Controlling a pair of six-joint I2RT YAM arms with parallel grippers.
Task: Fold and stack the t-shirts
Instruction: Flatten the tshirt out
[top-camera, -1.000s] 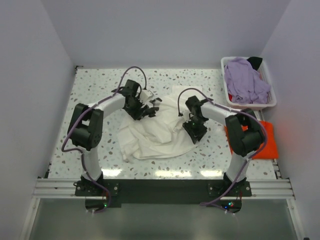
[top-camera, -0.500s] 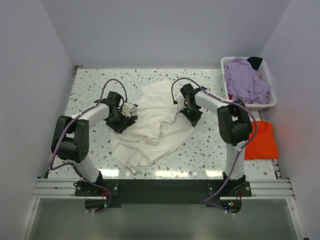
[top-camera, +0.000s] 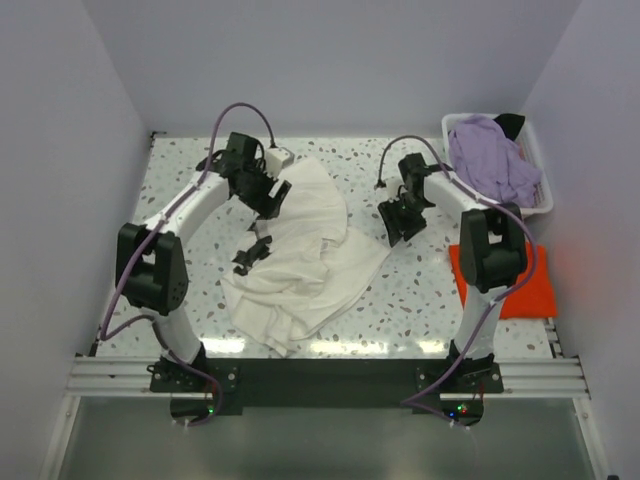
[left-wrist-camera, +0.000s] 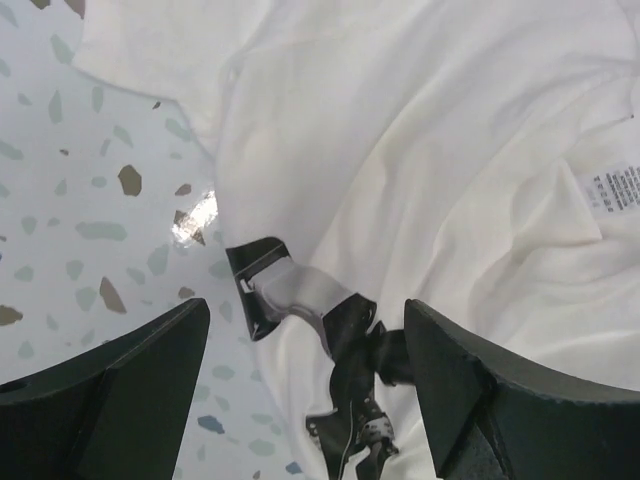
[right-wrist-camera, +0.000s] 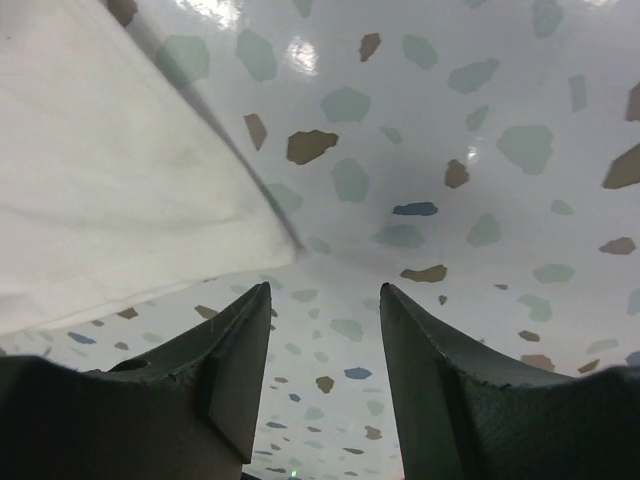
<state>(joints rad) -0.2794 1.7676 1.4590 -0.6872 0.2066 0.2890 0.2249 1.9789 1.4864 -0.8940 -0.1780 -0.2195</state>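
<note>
Both hang open and empty: left pincer (top-camera: 268, 195) over the cream shirt (top-camera: 300, 265)'s far end, right pincer (top-camera: 396, 220) just off its right edge.

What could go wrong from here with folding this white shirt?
The cream-white shirt lies bunched and creased, so folding it now would likely trap wrinkles.
The right claw hangs open over bare table beside the shirt's edge; closing there may miss the cloth.
The orange-red shirt lies beneath the right arm's elbow by the table's edge; a swing might drag it off.
</note>
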